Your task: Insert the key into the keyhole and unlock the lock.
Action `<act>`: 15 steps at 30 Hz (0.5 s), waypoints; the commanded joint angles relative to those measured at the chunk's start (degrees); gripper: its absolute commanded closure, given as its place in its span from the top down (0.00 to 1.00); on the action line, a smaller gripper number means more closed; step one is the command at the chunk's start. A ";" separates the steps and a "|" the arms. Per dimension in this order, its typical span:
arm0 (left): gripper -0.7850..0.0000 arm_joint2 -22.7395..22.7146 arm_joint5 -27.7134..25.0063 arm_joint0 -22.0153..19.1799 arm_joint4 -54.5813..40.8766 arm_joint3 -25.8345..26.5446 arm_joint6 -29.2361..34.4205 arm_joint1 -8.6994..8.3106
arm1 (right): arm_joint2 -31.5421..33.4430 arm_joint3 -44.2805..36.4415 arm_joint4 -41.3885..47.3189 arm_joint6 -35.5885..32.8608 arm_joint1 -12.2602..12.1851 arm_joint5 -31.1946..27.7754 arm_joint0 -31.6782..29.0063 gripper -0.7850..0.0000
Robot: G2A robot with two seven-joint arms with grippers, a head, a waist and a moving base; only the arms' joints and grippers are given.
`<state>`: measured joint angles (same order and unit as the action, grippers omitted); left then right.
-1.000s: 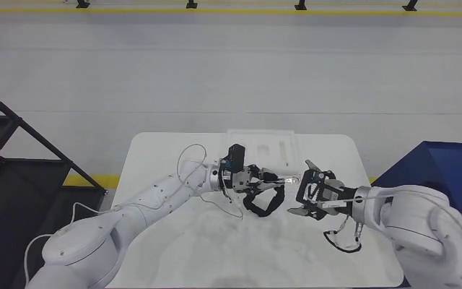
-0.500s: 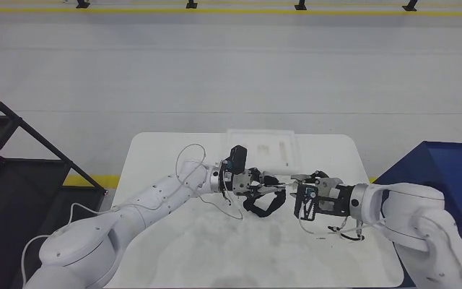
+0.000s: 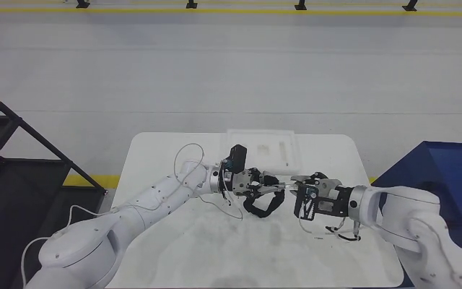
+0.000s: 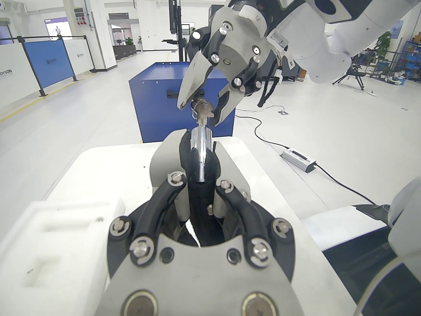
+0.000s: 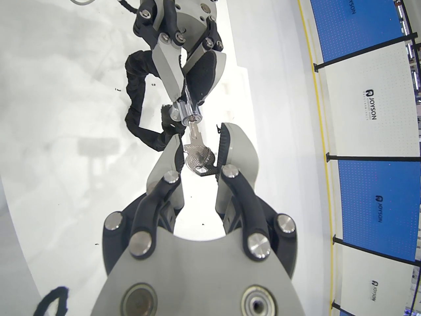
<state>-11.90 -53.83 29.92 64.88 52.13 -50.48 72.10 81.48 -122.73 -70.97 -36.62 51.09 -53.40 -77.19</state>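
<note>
My left gripper (image 3: 264,181) is shut on the lock (image 4: 199,156), a chrome cylinder with a black cable loop (image 3: 263,206) hanging below it over the table's middle. The silver key (image 5: 196,156) has its blade in the keyhole at the cylinder's end (image 5: 190,117). My right gripper (image 5: 201,133) is closing around the key's head, facing the left gripper (image 5: 189,100) head-on. From the left wrist view the right gripper (image 4: 200,113) comes in from above the cylinder with the key (image 4: 204,110) between its fingers. Both grippers sit well above the white table (image 3: 216,246).
A white foam tray (image 3: 260,144) lies at the table's far edge behind the grippers. A blue bin (image 3: 426,170) stands off the table's right side. A black frame (image 3: 29,144) stands to the left. Loose thin cable (image 3: 189,153) trails by the left arm.
The right gripper, open and set back from the lock a second ago, has moved in toward the left gripper and is closing around the key's head. The left gripper kept still.
</note>
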 commanded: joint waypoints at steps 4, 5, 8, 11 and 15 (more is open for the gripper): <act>0.00 -0.57 -0.32 0.26 0.48 0.01 0.32 0.09 | 0.22 -0.04 4.85 -1.82 -0.10 2.30 -0.32 0.00; 0.00 -0.63 -0.40 0.32 0.59 0.00 0.40 0.13 | 0.23 -0.12 6.00 -2.39 -0.13 2.77 -0.30 0.00; 0.00 -0.76 -0.72 0.46 0.88 -0.03 0.72 0.30 | 0.37 -0.34 9.80 -4.46 -0.22 4.61 -0.13 0.00; 0.00 -0.91 -1.05 0.54 1.02 0.06 1.05 0.50 | 0.51 -0.59 13.70 -7.43 -0.36 6.55 0.11 0.00; 0.00 -1.12 -1.21 0.59 1.37 0.22 1.22 0.78 | 0.42 -0.82 18.83 -12.03 -0.59 9.20 0.87 0.00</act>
<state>-12.97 -55.03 30.50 66.14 52.31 -49.27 72.81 81.95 -123.51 -53.60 -47.33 50.56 -44.91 -76.57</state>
